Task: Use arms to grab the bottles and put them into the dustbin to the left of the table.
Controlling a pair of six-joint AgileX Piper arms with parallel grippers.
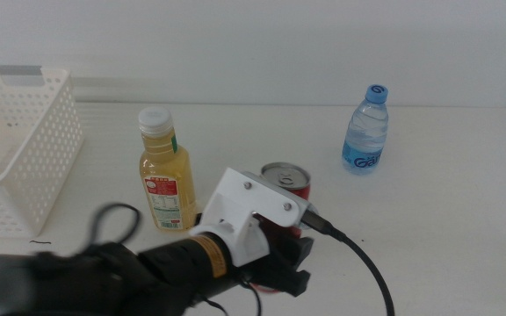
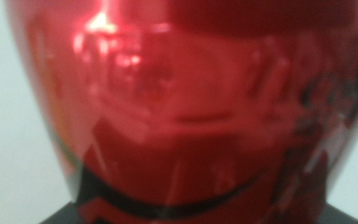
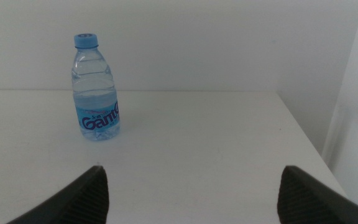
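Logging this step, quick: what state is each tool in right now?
Left tool: at the red soda can, which fills its wrist view; open or closed cannot be told.
Right tool: open, empty, facing the water bottle.

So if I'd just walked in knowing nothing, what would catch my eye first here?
Probably the left gripper, reaching in from the near left right up against the red soda can at the table's middle; in its wrist view the can fills the picture. Next, the yellow juice bottle standing just left of the can, and the water bottle alone at the far right, which the open right gripper faces.
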